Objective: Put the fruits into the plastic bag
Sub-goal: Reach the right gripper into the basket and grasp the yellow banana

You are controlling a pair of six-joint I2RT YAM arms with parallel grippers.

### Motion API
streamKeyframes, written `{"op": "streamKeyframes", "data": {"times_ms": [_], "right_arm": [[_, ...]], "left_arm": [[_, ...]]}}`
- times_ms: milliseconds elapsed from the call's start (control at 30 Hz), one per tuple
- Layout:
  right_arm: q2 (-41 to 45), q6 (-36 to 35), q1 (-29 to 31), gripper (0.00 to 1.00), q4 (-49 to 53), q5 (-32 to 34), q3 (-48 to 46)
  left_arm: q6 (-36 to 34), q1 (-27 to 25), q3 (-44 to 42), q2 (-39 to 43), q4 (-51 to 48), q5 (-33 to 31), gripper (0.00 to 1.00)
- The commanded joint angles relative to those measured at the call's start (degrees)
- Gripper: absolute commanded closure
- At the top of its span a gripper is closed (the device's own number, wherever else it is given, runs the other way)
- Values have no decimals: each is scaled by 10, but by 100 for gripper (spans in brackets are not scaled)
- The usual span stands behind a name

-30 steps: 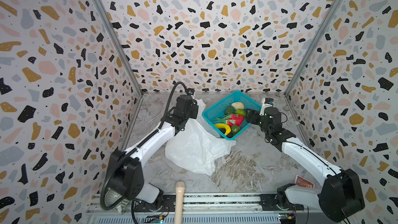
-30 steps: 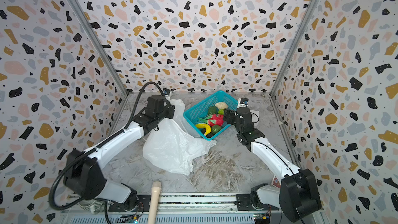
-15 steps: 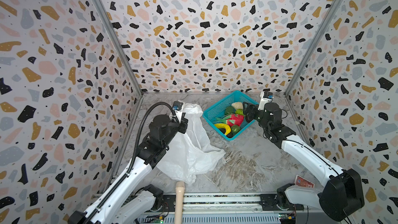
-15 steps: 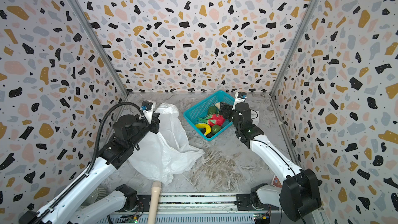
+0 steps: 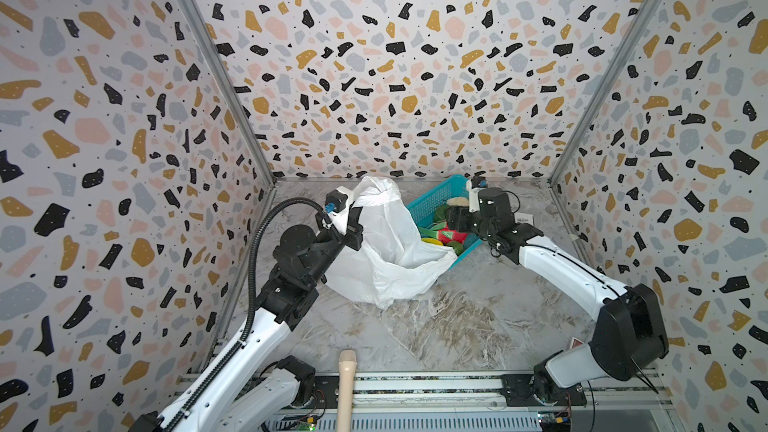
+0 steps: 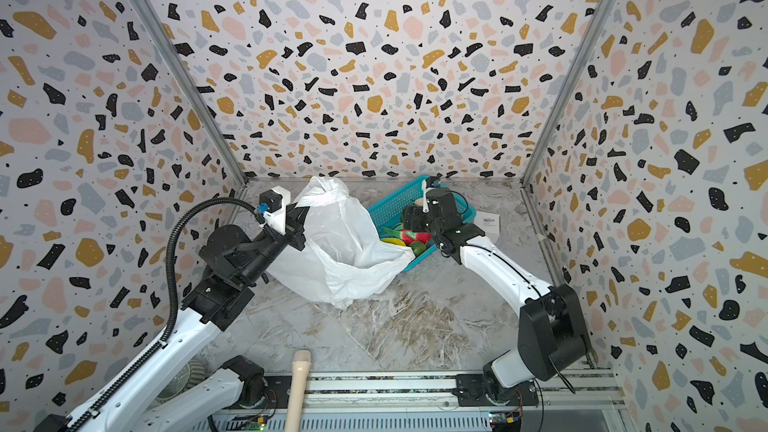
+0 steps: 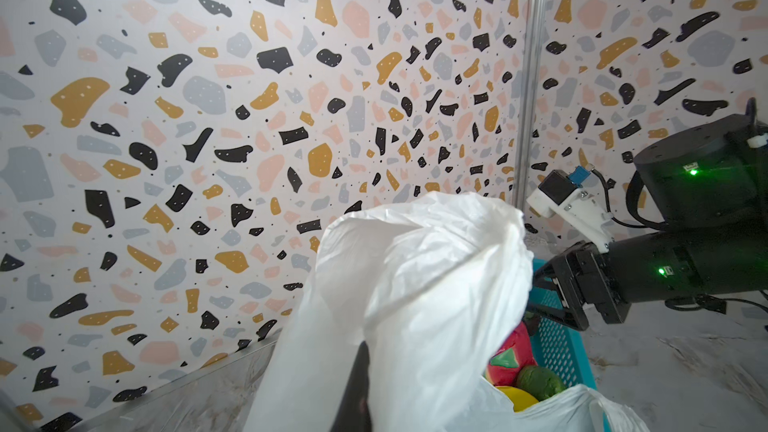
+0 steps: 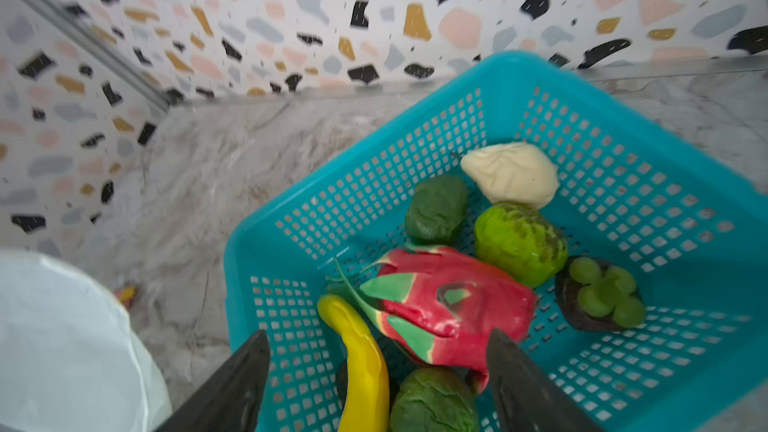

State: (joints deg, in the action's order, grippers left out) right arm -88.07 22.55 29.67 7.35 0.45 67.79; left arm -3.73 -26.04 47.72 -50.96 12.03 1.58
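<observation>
The left hand (image 5: 358, 211) is clamped on the bag (image 5: 390, 243) near its handle, lifting it so the mouth gapes right beside the basket (image 8: 602, 118) — a short trip for the fruits (image 8: 519, 238). The right hand (image 8: 376, 336) hangs, jaws apart, over the dragon fruit (image 8: 453, 305) — every piece I can see lies in the basket

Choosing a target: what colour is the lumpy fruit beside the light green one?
Cream lumpy fruit, clearest in right wrist view.

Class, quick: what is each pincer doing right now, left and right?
Left pincer: closed, holding the plastic bag up.
Right pincer: open, empty, above the dragon fruit in the teal basket.
</observation>
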Motion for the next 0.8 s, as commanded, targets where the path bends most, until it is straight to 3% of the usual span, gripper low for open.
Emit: {"op": "streamKeyframes", "data": {"times_ms": [0,167,333,633,767], "right_arm": [[-40,-41,29,22,90,19,51],[-102,-54,47,26,141,43,96],[-125,-64,47,30,164,47,109],[-133,-65,47,32,178,52,112],[-130,-71,43,31,173,60,118]], "left_arm": [[-2,0,-17,0,27,-29,100],[16,0,-62,28,76,-17,100],[-20,0,-62,37,51,-27,100],[-53,0,-88,60,75,-127,100],[-74,2,-97,76,86,-141,100]]}}
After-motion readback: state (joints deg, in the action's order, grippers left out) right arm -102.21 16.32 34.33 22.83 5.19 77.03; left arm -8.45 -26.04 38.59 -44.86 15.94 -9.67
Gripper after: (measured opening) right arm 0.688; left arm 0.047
